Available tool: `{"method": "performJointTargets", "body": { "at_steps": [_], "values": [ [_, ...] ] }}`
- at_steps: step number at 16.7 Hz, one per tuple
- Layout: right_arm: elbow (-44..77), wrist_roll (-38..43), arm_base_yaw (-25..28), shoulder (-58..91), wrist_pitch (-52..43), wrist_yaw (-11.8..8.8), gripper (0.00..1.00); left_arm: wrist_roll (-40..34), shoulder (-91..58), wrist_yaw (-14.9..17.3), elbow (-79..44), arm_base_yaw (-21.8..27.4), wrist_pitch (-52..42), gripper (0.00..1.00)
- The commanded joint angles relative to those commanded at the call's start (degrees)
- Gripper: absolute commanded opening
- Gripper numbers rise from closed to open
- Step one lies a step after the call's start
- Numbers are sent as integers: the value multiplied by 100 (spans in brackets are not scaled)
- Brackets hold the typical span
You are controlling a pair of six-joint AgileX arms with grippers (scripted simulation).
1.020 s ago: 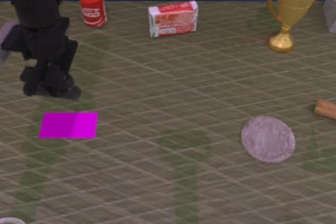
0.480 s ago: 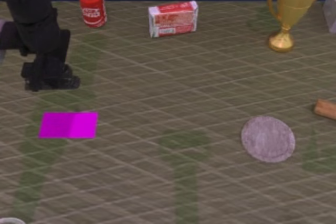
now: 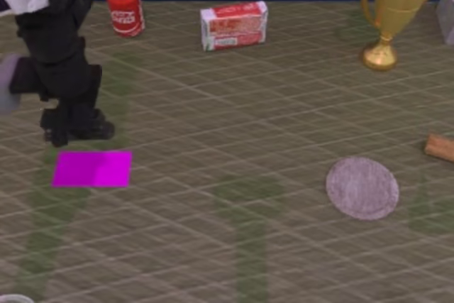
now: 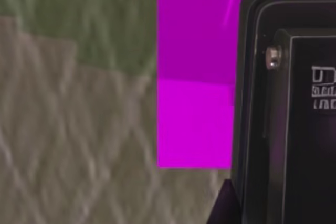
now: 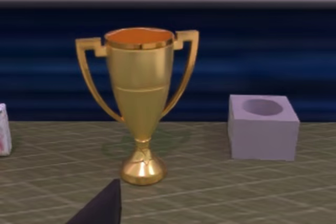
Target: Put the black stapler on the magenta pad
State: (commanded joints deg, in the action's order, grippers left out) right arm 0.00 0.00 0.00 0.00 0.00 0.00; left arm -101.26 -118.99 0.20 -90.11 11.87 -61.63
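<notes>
Hovering left gripper (image 3: pixel 78 133) carries black stapler (image 4: pixel 286 108) beside magenta pad (image 3: pixel 92 169).

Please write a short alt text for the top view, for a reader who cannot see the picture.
The left arm's tool hangs at the table's left side, just behind the magenta pad; it holds the black stapler. Along the back stand a red soda can, a red-and-white box and a gold trophy; a round grey disc lies at right.
</notes>
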Motion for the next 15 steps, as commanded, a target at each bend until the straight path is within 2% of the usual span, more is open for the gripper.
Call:
{"method": "performJointTargets", "body": {
  "at_steps": [4,9,15],
  "values": [
    [0,0,0,0,0,0,100,36,-225,3,634,-39,860,0],
    [0,0,0,0,0,0,100,36,-266,7,762,-54,1022,0],
    [0,0,0,0,0,0,100,36,-266,7,762,-54,1022,45]
  ]
}}
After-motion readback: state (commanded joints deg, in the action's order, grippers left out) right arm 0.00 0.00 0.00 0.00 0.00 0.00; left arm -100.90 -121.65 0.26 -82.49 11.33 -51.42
